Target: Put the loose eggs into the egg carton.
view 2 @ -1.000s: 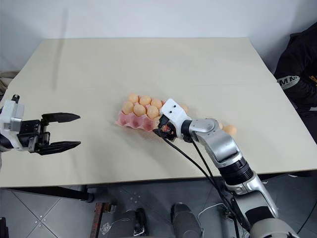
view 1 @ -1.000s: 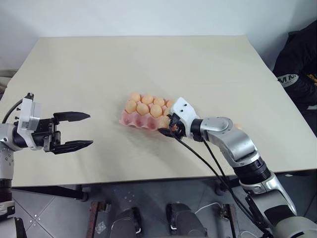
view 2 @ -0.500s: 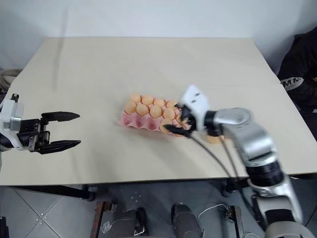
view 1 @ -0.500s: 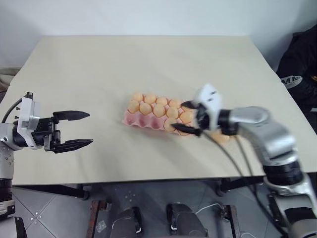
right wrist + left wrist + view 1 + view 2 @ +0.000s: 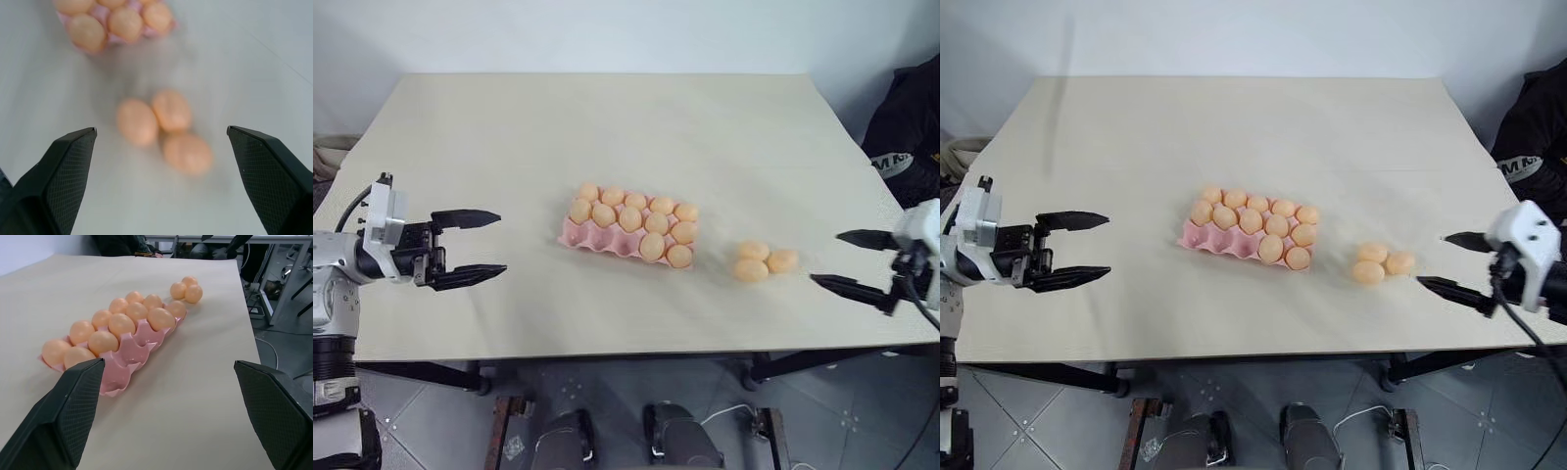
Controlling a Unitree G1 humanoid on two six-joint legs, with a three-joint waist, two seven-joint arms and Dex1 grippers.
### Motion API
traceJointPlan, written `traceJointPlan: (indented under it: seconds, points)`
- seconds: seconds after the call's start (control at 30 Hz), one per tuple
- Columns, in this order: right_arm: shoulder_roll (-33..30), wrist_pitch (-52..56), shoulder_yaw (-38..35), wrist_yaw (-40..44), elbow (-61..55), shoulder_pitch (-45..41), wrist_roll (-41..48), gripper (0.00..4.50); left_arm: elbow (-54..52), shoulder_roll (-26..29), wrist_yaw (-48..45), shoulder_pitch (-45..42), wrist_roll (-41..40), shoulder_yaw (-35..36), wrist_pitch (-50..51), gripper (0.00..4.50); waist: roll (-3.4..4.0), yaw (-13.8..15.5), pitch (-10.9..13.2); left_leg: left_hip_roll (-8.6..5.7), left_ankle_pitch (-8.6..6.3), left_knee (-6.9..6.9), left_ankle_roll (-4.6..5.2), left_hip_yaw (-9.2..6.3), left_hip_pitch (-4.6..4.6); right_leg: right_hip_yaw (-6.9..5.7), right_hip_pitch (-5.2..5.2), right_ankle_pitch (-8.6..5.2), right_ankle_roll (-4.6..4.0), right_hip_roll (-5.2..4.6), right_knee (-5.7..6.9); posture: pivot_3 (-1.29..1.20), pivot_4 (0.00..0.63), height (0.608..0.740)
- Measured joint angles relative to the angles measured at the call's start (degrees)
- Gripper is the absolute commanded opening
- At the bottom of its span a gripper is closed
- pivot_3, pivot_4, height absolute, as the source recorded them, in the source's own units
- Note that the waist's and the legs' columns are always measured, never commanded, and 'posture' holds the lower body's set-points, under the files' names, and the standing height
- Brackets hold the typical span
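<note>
A wide, matte beige counter (image 5: 607,127) with a smooth, plain surface takes up most of the head views. Near the middle of the frame sits the egg carton (image 5: 576,235), a lidless pink moulded tray with scalloped edges and rounded cups. Its cups hold smooth, pale orange-tan eggs in neat rows, while the row of cups nearest the lower edge of the frame is mostly bare pink, with two eggs at its right end.

The loose eggs (image 5: 759,260) lie right of centre, three small ovals bunched together and touching, directly on the counter and well apart from the carton's right end. In the right wrist view they (image 5: 161,128) appear as a soft-edged cluster between the two dark textured fingers.

The left tool (image 5: 475,247) hangs at the left edge of the frame over the counter's rim, its two slim black pointed fingers spread apart and grasping nothing, aimed toward the carton. The right tool (image 5: 1454,264) sits at the right edge, just beyond the loose eggs, its black fingers likewise released and wide, with nothing between them.

A person's dark sleeve (image 5: 911,137) shows at the upper right edge.
</note>
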Motion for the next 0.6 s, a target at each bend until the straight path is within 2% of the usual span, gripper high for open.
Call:
traceJointPlan:
  seconds: [0.1,0.23,0.47,0.6]
  points:
    - [-0.8,-2.0,-4.7,2.6,4.7,4.2,-0.2,4.46,1.4,-0.1,-0.3,-0.4,0.2,-0.6,-0.4,4.50,0.00,0.0,0.0,-0.02,0.00,0.01,0.02,0.00,0.00,0.03,0.02,0.02,0.02,-0.03,-0.02,0.00,0.150,0.740]
    - [-2.5,-4.3,-8.3,5.2,10.0,5.4,-0.1,4.46,1.5,-0.2,-0.4,-0.6,0.3,-1.0,-0.7,4.50,0.01,-0.1,0.0,-0.02,0.00,0.01,0.02,0.02,0.00,0.05,0.02,0.02,0.03,-0.03,-0.02,0.00,0.150,0.740]
    - [-3.7,-9.7,-7.8,7.5,19.2,2.4,-0.1,4.46,1.5,-0.3,-0.3,-0.9,0.3,-1.3,-1.1,4.50,0.04,-0.1,0.0,-0.02,0.00,0.01,0.01,0.01,0.00,0.05,0.01,0.02,0.03,-0.04,-0.02,0.00,0.150,0.740]
    - [-3.8,-13.0,-2.8,8.4,23.4,-2.7,-0.7,4.46,1.4,-0.3,-0.2,-0.6,0.3,-1.1,-1.1,4.50,0.04,-0.6,0.0,-0.01,0.00,0.04,0.01,0.01,0.03,0.04,0.04,0.02,0.04,-0.03,0.03,0.00,0.150,0.740]
